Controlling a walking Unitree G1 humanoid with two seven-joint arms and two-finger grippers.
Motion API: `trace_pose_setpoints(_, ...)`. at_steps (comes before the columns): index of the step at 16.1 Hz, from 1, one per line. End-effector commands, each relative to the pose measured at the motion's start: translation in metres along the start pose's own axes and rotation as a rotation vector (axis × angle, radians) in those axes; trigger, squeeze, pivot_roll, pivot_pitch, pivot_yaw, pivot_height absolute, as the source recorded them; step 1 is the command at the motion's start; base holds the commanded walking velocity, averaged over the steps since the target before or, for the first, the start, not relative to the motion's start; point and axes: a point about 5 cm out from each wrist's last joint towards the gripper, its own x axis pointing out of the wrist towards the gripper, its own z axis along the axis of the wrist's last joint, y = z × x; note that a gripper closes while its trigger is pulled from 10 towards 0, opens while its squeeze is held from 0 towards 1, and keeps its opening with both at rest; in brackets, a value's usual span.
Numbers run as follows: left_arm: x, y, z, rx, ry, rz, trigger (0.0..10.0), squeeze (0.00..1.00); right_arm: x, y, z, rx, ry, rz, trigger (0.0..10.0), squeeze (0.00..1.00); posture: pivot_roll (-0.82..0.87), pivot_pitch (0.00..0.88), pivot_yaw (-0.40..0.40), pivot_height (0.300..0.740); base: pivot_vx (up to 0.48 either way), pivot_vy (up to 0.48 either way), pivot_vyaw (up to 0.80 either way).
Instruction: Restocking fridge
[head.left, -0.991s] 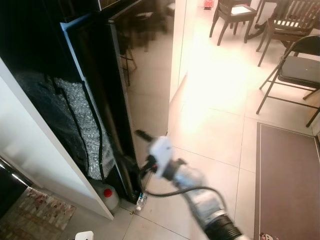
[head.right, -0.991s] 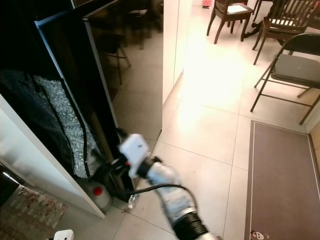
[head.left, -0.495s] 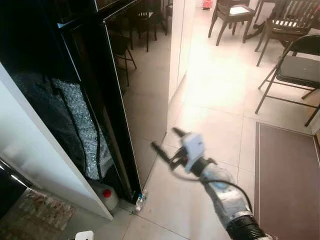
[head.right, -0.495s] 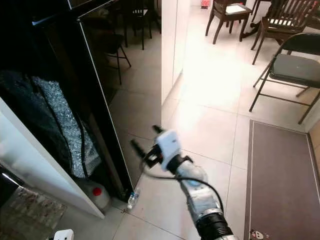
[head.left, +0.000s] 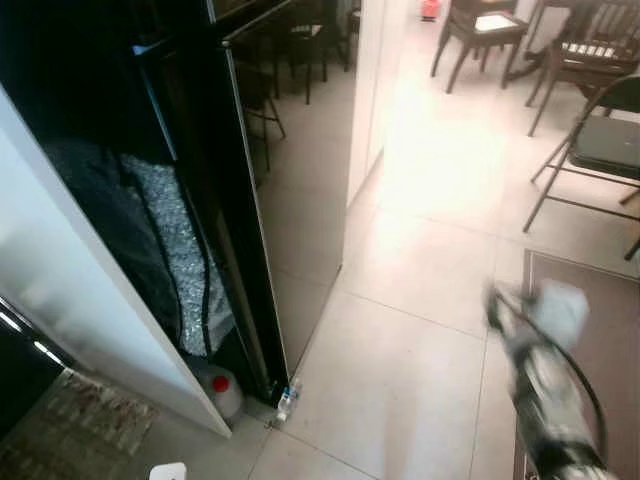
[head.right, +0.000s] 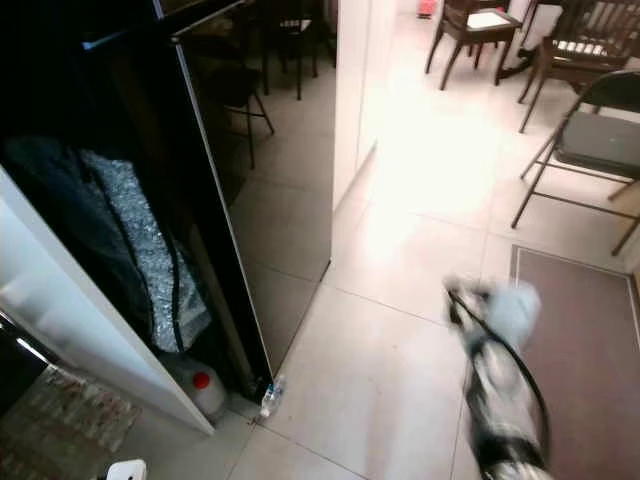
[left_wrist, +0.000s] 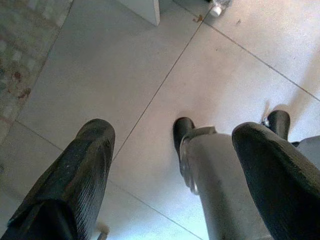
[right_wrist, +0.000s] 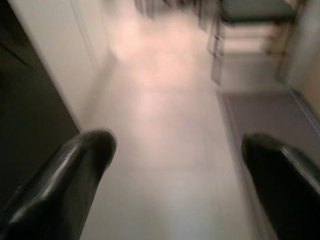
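Right gripper (right_wrist: 175, 150): fingers spread wide with nothing between them, hanging over the pale tiled floor (head.left: 400, 360); in the head views the arm is a motion-blurred streak.
Fridge door (head.left: 270, 190): tall, black and glossy, standing shut well off to the right gripper's left; chairs are mirrored in its face.
Gap beside the fridge: dark, with a crinkled silver bag (head.left: 185, 250) inside (its contents cannot be made out).
Jug (head.left: 220, 390): white with a red cap, on the floor at the foot of the door.
Small bottle (head.left: 288, 398): clear, just beside the door's lower corner.
Left gripper (left_wrist: 170, 165): fingers parted and empty, pointing down at the floor above the robot's own foot.
Folding chair (head.left: 600, 140): ahead of the right gripper, beside a brown mat (head.left: 600, 300).
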Motion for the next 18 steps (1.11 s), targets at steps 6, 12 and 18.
trace_pose_setpoints(6,0.000,0.002,-0.004,0.028,0.039,-0.002,10.0,0.00,-0.097,-0.006,-0.156,-0.307,0.729,0.217,10.0,0.00,-0.17,0.000,0.031,0.740,0.000,0.000,0.00)
trace_pose_setpoints(12,0.000,0.003,-0.002,0.036,0.039,0.004,10.0,0.00,-0.102,0.008,-0.163,-0.182,0.738,0.162,10.0,0.00,-0.17,0.000,0.035,0.740,0.000,-0.205,0.00)
trace_pose_setpoints(18,0.000,0.001,-0.004,0.024,0.043,0.001,10.0,0.00,-0.092,-0.001,-0.154,-0.164,0.705,0.117,10.0,0.00,-0.18,0.000,0.030,0.740,0.000,-0.315,0.00)
